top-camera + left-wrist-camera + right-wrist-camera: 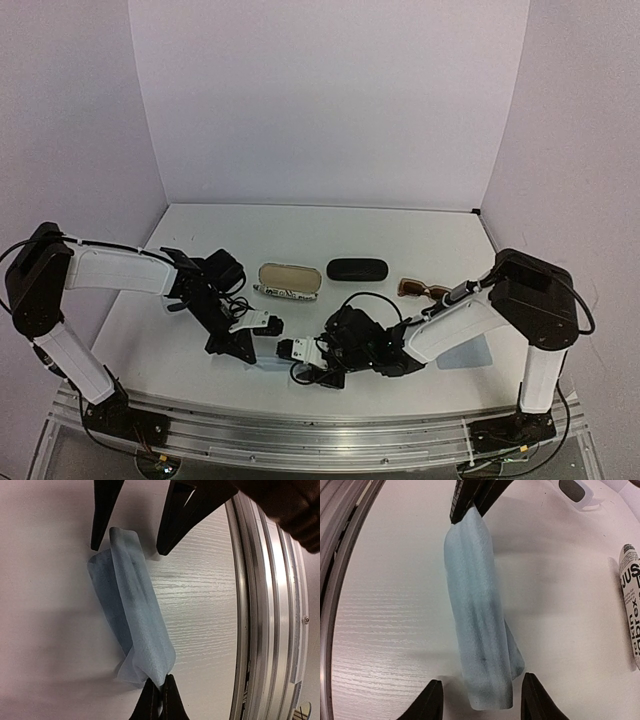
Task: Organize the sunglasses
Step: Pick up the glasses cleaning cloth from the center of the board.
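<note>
A white-framed pair of sunglasses (262, 322) (577, 492) lies at the left, partly under my left arm. The brown pair (425, 290) lies at the right, beside my right arm. A pale blue cloth (132, 605) (480, 615) is stretched low over the table between the grippers. My left gripper (161, 686) (246, 352) is shut on one corner of it. My right gripper (481, 700) (292, 352) is open, its fingers (100, 515) on either side of the cloth's other end without touching it.
An open tan case (288, 280) (631, 605) and a shut black case (357, 269) sit behind the grippers. A second pale blue cloth (472, 350) lies under the right arm. The metal rail (265, 605) runs along the table's near edge.
</note>
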`<move>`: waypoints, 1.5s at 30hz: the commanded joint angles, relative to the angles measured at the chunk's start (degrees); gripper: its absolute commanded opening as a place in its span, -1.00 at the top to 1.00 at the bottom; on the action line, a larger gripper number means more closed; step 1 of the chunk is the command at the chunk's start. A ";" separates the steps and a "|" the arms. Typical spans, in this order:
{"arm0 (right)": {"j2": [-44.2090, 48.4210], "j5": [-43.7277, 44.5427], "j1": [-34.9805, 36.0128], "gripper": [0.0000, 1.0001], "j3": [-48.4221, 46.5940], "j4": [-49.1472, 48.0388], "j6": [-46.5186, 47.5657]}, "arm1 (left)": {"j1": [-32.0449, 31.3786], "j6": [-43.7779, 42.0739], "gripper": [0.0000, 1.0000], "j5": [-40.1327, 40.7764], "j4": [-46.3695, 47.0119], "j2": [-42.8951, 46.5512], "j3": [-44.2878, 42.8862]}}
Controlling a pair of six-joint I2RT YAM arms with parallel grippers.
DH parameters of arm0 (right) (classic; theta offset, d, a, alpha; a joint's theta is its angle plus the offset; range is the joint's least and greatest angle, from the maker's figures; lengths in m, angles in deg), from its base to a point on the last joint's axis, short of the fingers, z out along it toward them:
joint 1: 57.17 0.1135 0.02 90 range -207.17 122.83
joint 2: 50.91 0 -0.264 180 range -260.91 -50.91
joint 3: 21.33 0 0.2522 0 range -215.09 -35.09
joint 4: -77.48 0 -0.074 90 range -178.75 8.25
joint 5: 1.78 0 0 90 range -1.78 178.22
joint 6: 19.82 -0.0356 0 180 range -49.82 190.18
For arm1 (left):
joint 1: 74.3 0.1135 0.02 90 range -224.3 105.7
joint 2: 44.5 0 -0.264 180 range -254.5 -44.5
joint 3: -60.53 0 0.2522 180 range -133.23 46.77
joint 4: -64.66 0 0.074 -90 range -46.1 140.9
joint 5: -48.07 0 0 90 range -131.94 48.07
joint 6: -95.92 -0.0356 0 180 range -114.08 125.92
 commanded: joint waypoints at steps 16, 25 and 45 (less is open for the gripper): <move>1.20 3.72 1.26 1.00 -1.93 0.17 -1.49 | 1.91 -1.30 1.00 0.15 -2.35 0.33 -1.56; 2.96 4.79 0.35 1.00 -5.44 5.60 -6.19 | 2.07 -1.95 1.00 1.27 -2.37 0.32 -2.44; 1.86 8.06 -8.65 1.00 -20.64 12.85 -2.52 | 12.05 -7.21 1.00 6.30 1.75 -5.50 -19.27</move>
